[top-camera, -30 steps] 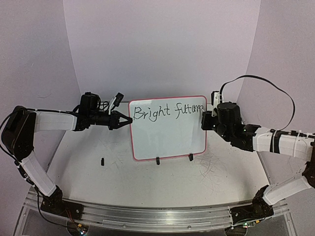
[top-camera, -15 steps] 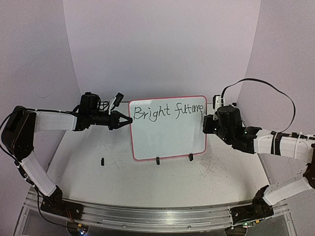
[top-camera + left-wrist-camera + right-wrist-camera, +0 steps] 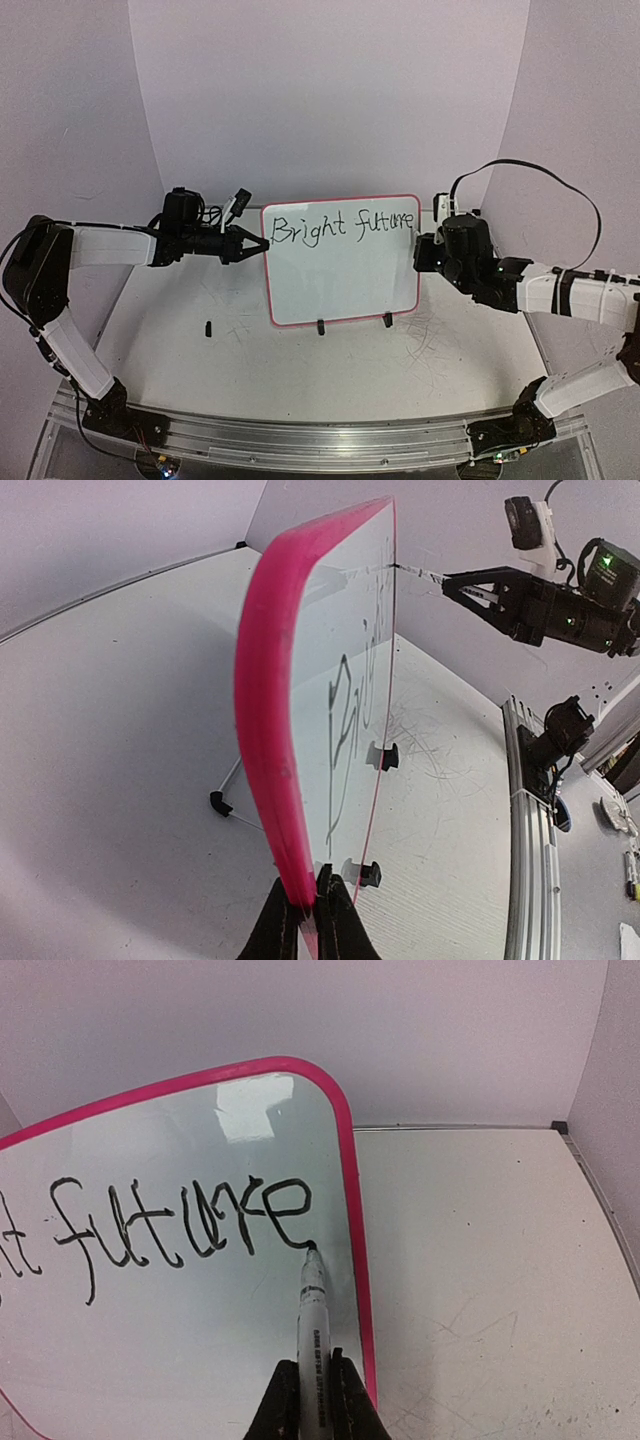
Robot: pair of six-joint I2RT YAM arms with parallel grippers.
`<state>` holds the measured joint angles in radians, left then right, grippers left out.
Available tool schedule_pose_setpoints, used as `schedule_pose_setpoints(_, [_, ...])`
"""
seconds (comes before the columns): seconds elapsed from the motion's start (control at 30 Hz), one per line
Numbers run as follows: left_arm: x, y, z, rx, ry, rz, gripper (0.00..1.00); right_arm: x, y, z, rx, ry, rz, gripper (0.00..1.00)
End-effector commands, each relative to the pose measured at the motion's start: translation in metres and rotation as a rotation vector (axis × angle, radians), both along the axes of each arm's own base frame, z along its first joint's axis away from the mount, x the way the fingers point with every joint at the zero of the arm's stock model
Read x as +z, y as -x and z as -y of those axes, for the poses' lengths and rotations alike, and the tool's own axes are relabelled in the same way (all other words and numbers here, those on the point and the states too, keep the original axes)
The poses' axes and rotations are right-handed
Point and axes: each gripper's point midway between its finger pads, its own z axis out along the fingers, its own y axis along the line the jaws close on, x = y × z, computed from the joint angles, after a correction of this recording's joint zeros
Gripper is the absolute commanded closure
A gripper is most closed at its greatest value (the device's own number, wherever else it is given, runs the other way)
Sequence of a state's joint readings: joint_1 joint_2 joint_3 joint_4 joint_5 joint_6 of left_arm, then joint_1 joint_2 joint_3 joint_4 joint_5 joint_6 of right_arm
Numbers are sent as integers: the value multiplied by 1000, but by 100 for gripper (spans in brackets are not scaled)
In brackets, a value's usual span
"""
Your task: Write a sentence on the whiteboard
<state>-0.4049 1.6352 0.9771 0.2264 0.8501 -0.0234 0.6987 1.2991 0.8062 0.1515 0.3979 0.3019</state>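
Note:
The whiteboard (image 3: 340, 285), pink-framed, stands upright mid-table on two black clip feet (image 3: 320, 326). Its top line reads "Bright future" (image 3: 340, 226) in black; only these words of the sentence show. My left gripper (image 3: 262, 245) is shut on the board's left edge, seen up close in the left wrist view (image 3: 308, 900) on the pink frame (image 3: 265, 700). My right gripper (image 3: 313, 1368) is shut on a white marker (image 3: 312, 1310), whose tip touches the board at the tail of the last "e" (image 3: 311, 1247), near the right frame. The right gripper also shows in the top view (image 3: 420, 245).
A small black piece (image 3: 208, 328) lies on the table left of the board. Behind the board a thin wire leg with a black tip (image 3: 218, 802) rests on the table. The table is scuffed with marker lines (image 3: 430, 335). Lilac walls close in behind and at both sides.
My right gripper has drawn slightly right and down, finishing the last "e"; the whole word "future" now shows. The left gripper and the board have not moved.

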Motion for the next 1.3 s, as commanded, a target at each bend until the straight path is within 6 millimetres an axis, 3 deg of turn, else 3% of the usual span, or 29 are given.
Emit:
schedule_pose_setpoints(0.0, [37, -11, -4, 36, 14, 187, 100, 59, 17, -5, 117, -74, 116, 100])
schedule_pose_setpoints(0.1, [38, -11, -4, 40, 12, 192, 100, 81, 39, -7, 212, -99, 162, 100])
schedule_pose_setpoints(0.17, [38, -11, -4, 40, 13, 191, 100, 81, 51, -15, 303, -91, 152, 100])
schedule_pose_setpoints(0.33, [40, -12, -5, 46, 14, 194, 100, 55, 71, -46, 480, -140, 70, 100])
schedule_pose_setpoints(0.5, [37, -16, -6, 64, 4, 187, 100, 40, 86, -90, 568, -164, 44, 100])
schedule_pose_setpoints(0.63, [32, -18, -5, 67, -3, 178, 100, 27, 94, -128, 621, -119, 8, 100])
schedule_pose_setpoints(0.77, [31, -19, -6, 72, -7, 177, 100, 16, 94, -149, 645, -105, -26, 100])
schedule_pose_setpoints(1.0, [33, -18, -6, 72, -6, 182, 100, 4, 96, -175, 675, -101, -50, 100])
schedule_pose_setpoints(1.27, [40, -15, -7, 67, 1, 193, 100, 6, 84, -168, 566, -76, -4, 100])
